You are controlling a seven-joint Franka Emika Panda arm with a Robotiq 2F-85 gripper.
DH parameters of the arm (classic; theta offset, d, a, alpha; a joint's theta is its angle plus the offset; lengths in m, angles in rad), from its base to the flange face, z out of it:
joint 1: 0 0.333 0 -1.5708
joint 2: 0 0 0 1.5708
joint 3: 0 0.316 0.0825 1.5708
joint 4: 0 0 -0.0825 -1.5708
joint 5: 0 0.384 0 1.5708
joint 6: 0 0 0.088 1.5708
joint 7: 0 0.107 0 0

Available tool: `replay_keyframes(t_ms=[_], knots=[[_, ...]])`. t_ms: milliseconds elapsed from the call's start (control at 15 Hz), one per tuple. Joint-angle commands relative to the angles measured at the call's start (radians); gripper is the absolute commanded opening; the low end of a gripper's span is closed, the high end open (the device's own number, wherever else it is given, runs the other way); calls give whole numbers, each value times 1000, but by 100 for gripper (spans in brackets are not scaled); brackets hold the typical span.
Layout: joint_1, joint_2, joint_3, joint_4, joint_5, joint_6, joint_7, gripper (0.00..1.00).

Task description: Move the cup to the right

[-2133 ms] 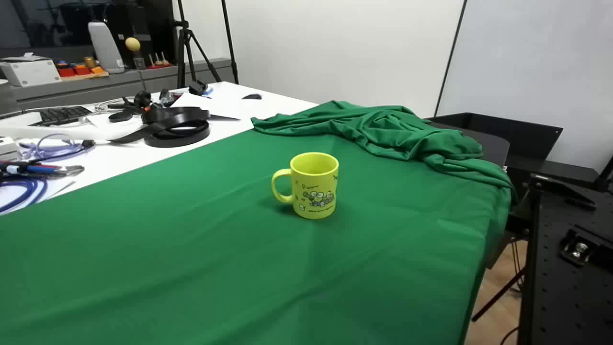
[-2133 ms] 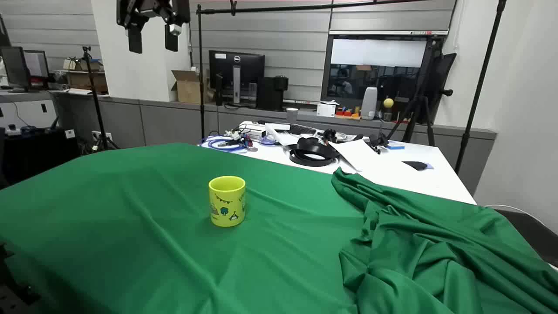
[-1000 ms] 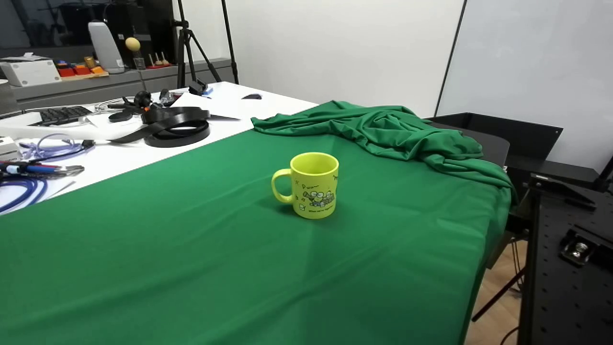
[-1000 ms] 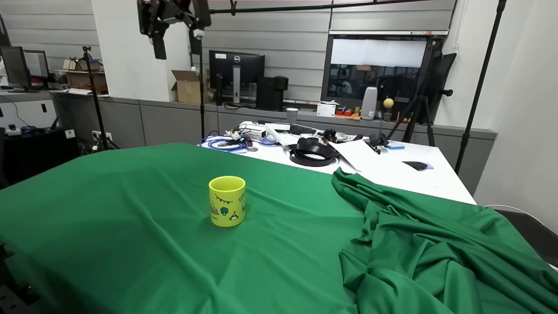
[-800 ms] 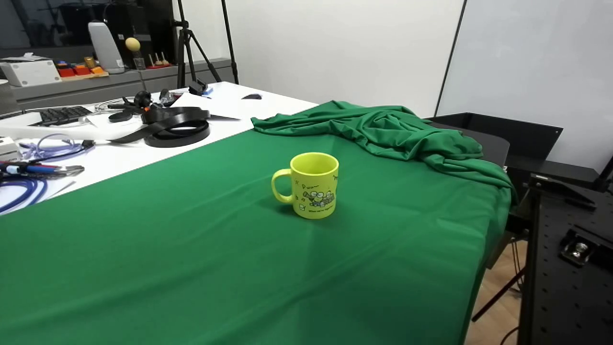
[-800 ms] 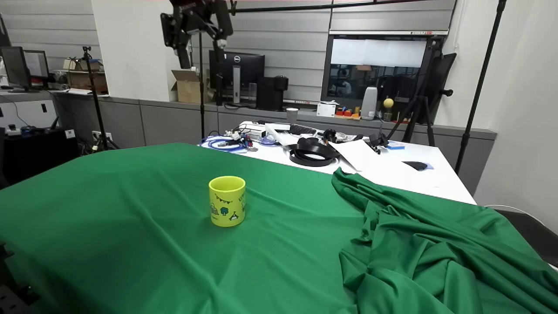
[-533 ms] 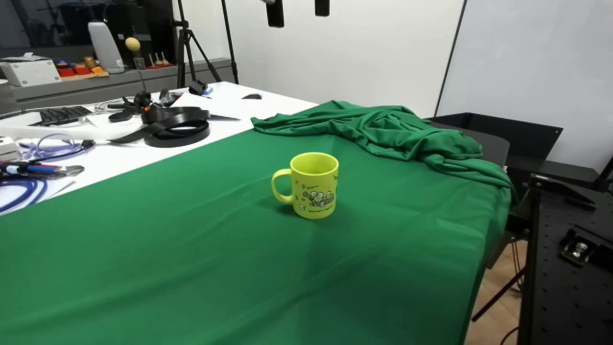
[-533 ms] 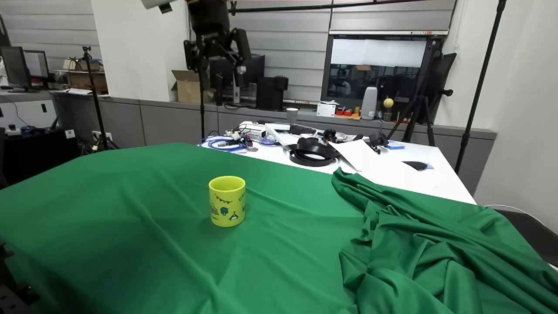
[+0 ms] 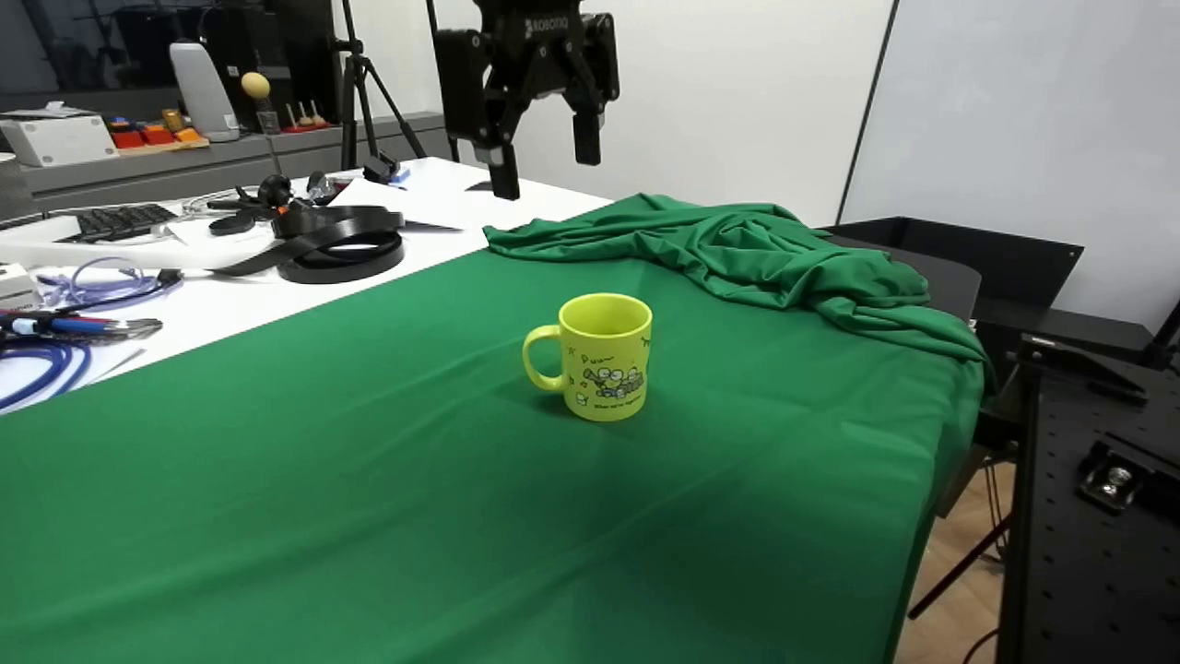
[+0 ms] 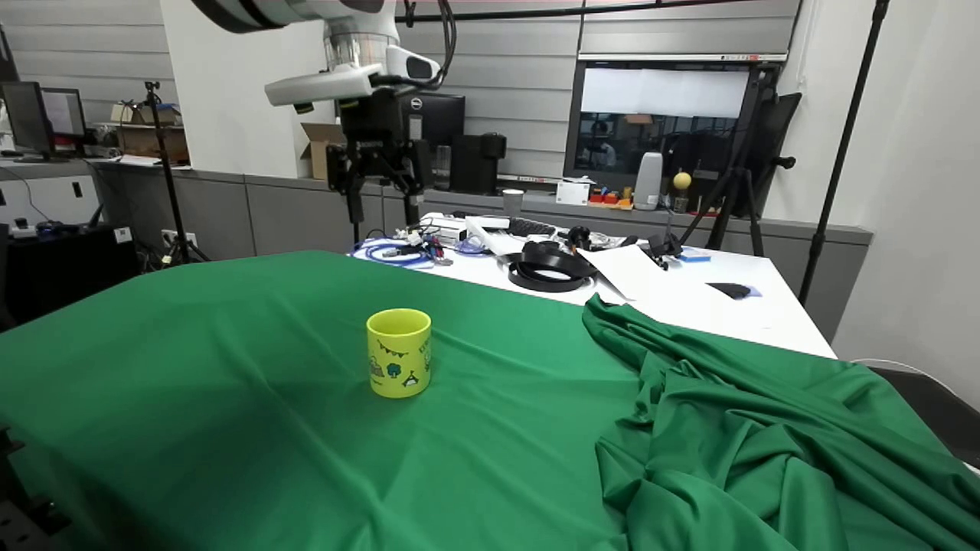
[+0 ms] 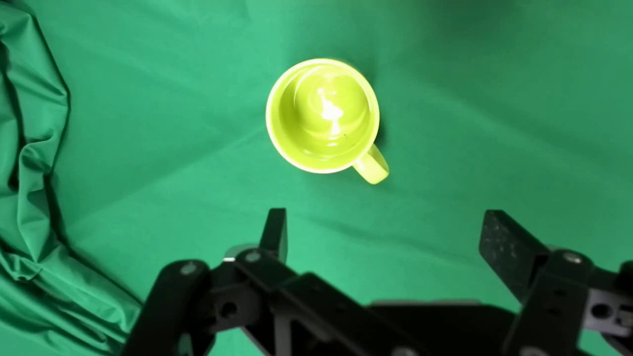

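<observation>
– Seeing the cup (image 9: 604,369) OK? Pls give pos.

– Yep. Standing upright on green cloth (image 9: 304,498), approx ctr of frame in an exterior view, w/ handle (image 9: 530,358) to L and dark print (image 9: 616,380) on near side.

– Thx. And re: gripper (image 9: 546,164)? Holding or not?

– Hanging released at top of same frame, a bit L of ctr, w/ fingers (image 9: 587,140) pointing down and spread well apart. Sitting higher in frame than cup, apart from it.

– Now wrist view, pls.

– Showing cup from overhead at upper ctr, w/ glare inside and handle aimed lower R. Seeing gripper along bottom edge, w/ fingers wide apart at lower ctr-L and lower R. Noting bunched green fabric (image 11: 29,148) down L edge.

– Got other stuff?

– Spotting arm (image 10: 367,27), white, top L of an exterior view; also black coiled strap (image 9: 341,263) and keyboard (image 9: 124,219) on white tabletop (image 9: 539,198), upper L in an exterior view.
</observation>
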Motion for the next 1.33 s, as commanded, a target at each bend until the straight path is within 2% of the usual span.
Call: replay_keyframes(t_ms=[0, 400, 733, 1267], knots=[[25, 44, -16, -1, 22, 30, -10, 100], [29, 107, -18, -19, 90, 44, -55, 100], [36, 115, -23, -15, 83, 41, -56, 100], [42, 206, -50, -10, 65, 186, -49, 100]])
